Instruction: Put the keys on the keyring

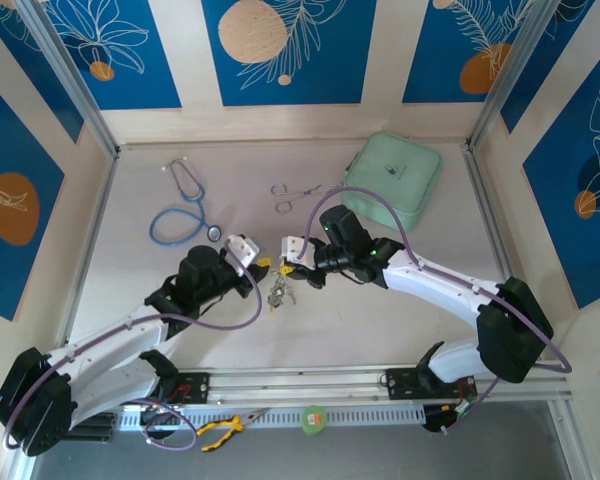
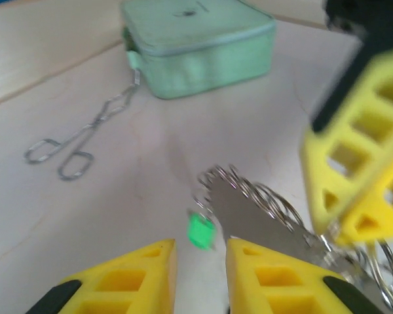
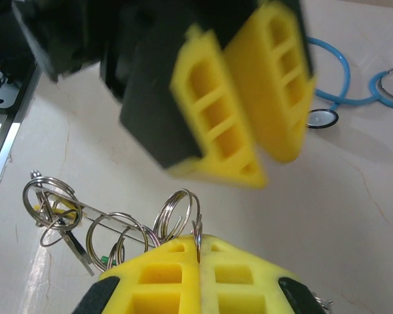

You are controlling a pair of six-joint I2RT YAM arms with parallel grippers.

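In the top view, the blue stethoscope [image 1: 180,215] lies at the left of the table [image 1: 130,270], well apart from the other things. At the bottom edge of the frame, in front of the table, lie yellow-handled pliers [image 1: 223,430]. Near the middle both arms meet above the keys [image 1: 278,291]. From this height the keys are only a small dark and shiny tangle, and I cannot separate one from another. Higher and slightly to the right lie the steel forceps [image 1: 292,192], and further right the pale green pouch [image 1: 395,180].

In the left wrist view, the left fingers [image 2: 137,278] rise from the bottom edge, which cuts them off. They stand a little apart, with bare table in the narrow gap and nothing between them. Just above the gap is a blurred green key head [image 2: 200,231]. To its right a flat grey metal piece [image 2: 249,216] passes over the right-hand finger. It is too blurred to tell whether it is a key blade.

In the right wrist view, the keyring [image 3: 108,212] shows at the lower left as a long thin loop with several steel rings [image 3: 49,196] around it. Its far end is hidden among them. At the bottom the right fingers [image 3: 170,278] are pressed together, clenched on a split ring [image 3: 180,209] that stands up from their tips.
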